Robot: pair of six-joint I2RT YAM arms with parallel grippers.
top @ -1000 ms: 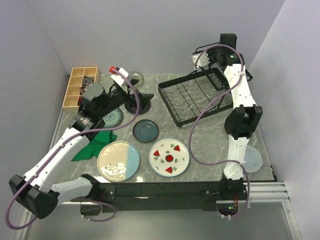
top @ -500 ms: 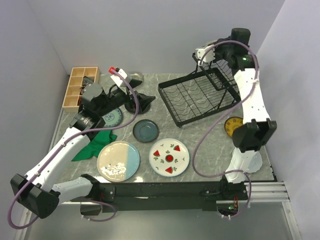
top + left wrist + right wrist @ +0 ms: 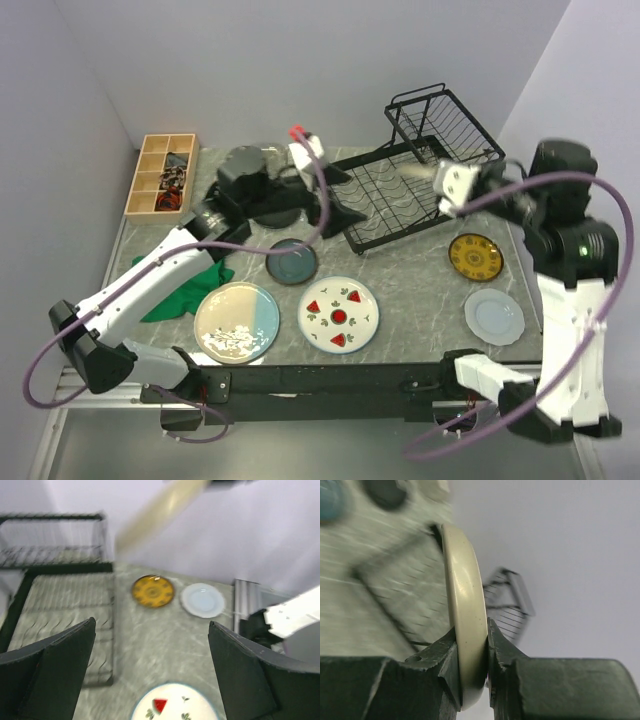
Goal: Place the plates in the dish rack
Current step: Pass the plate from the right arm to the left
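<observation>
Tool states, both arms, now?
Left tool: open, empty.
Right tool: closed on a cream plate.

dish rack (image 3: 400, 200) tray: open above | left corner: left arm (image 3: 160, 275) close

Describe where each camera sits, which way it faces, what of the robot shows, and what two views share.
Top camera: above and behind the arms, looking down on the table and rack; the left arm and right arm show.
Left wrist: on the left arm, faces across the table to the yellow plate; its open left gripper frames the bottom.
Right wrist: looks along the right gripper, shut on a beige plate, rack beyond.
Shared: top and left wrist both show the yellow plate.
</observation>
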